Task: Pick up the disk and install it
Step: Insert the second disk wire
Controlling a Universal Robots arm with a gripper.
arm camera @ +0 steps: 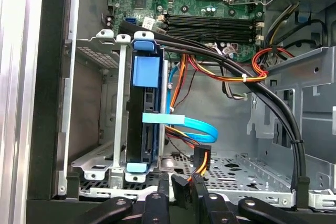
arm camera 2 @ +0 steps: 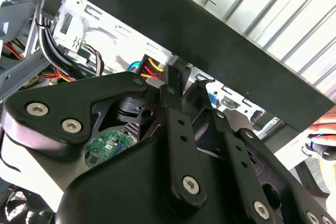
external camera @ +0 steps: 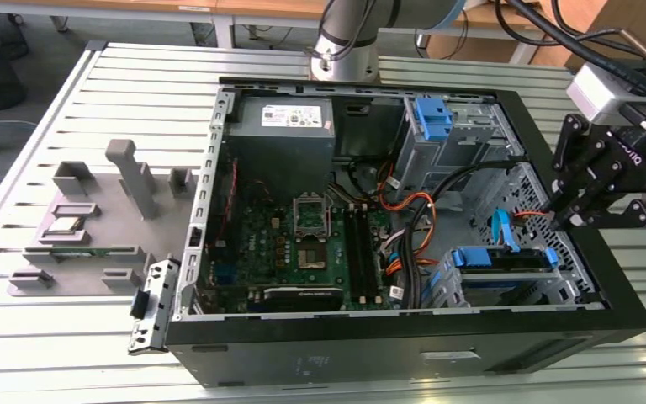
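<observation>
Case [external camera: 413, 353]: matt black painted panels, bare grey sheet-metal bays inside. Disk [arm camera: 146, 114] carrier was smooth blue plastic, slightly glossy. Gripper [external camera: 592, 220], at 3 o'clock of the case in the exterior view, was matt black metal with bright steel screws. Table [external camera: 31, 353]: ribbed, satin-grey metal slats.

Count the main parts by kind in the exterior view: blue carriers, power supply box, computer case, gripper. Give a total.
Blue carriers: 2, one in the upper bay, one in the lower bay
Grey power supply box: 1
Black computer case: 1
Gripper: 1
Total: 5
</observation>
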